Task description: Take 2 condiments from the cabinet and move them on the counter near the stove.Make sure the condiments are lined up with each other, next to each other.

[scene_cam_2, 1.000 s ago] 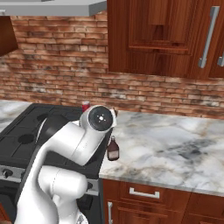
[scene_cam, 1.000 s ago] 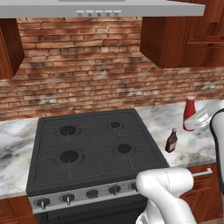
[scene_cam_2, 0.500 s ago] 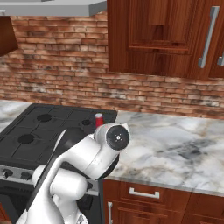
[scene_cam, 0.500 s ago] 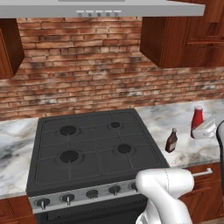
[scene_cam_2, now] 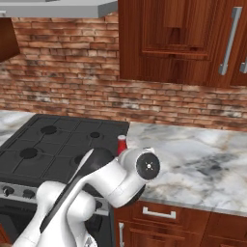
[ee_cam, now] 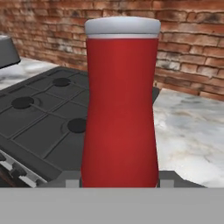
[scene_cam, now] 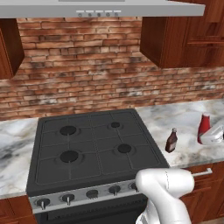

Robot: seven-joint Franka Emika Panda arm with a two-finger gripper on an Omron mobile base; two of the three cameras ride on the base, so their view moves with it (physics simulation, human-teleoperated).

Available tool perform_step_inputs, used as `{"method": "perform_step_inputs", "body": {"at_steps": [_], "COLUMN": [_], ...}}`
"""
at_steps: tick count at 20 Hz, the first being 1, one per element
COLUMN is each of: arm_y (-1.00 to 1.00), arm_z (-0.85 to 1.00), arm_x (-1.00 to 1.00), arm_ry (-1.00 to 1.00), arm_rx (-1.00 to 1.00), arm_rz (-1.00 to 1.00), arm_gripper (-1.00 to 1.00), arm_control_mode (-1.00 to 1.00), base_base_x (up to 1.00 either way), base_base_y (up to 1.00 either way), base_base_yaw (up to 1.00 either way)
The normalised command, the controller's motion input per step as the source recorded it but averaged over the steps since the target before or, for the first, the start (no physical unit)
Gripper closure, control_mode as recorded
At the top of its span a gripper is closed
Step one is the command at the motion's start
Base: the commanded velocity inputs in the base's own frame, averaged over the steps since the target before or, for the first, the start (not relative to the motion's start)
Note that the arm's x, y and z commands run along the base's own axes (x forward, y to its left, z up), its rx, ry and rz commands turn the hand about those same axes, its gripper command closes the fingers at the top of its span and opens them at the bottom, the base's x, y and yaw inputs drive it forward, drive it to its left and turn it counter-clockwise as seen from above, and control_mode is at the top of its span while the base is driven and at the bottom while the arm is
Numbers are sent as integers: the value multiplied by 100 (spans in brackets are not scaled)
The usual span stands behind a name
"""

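Left base view: tabletop (scene_cam: 188, 118) right of stove (scene_cam: 94, 146) carries the maroon bottle (scene_cam: 171, 141). Claw (ee_cam: 120, 181) grasps the red bottle (ee_cam: 120, 105) upright, low near it, apparently for lining up alongside.

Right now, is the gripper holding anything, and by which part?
Yes: the slim red bottle, upright, held low on its body near the base by the jaws, beside the stove.

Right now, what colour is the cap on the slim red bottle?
White, on the slim red bottle; clearest in the hand view.
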Motion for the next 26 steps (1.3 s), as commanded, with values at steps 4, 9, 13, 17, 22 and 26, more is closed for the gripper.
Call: {"method": "perform_step_inputs", "body": {"at_steps": [4, 9, 13, 17, 22, 26], "arm_y": [-16, -20, -20, -6, -1, 0], "arm_z": [-40, -33, -27, -16, -3, -17], "arm_x": [0, 2, 11, 12, 1, 5], "arm_ry": [-5, -4, 0, 0, 2, 0], "arm_rx": [10, 10, 11, 5, 0, 0], "arm_rz": [0, 0, 0, 1, 0, 2], "arm_gripper": [100, 100, 100, 100, 100, 100], "arm_control_mode": [-100, -100, -100, -100, -100, -100], "base_base_x": [0, 0, 0, 0, 0, 0], "base_base_y": [0, 0, 0, 0, 0, 0], "base_base_yaw": [0, 0, 0, 0, 0, 0]}}
